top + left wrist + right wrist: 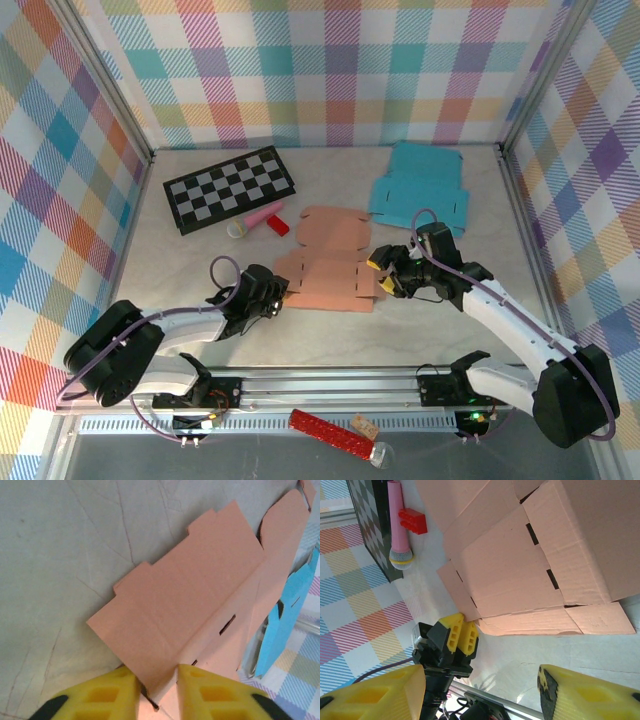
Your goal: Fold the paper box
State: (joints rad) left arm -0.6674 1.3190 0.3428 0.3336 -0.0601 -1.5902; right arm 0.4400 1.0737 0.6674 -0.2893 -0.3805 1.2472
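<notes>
The paper box is a flat salmon cardboard blank [330,262] lying unfolded mid-table. My left gripper [282,296] sits at its near left corner. In the left wrist view the yellow fingers [107,695] are closing on a corner of a flap [175,610] that is lifted off the table. The right wrist view shows that same gripper [461,632] closing on the blank's corner [520,570]. My right gripper [383,273] hovers at the blank's right edge, open. Its yellow fingers [592,695] stand wide apart with nothing between them.
A blue cardboard blank [420,185] lies at the back right, touching the salmon one. At the back left are a checkerboard [228,188], a pink microphone toy [255,219] and a red brick [277,224]. A red stick [330,432] lies beyond the front rail.
</notes>
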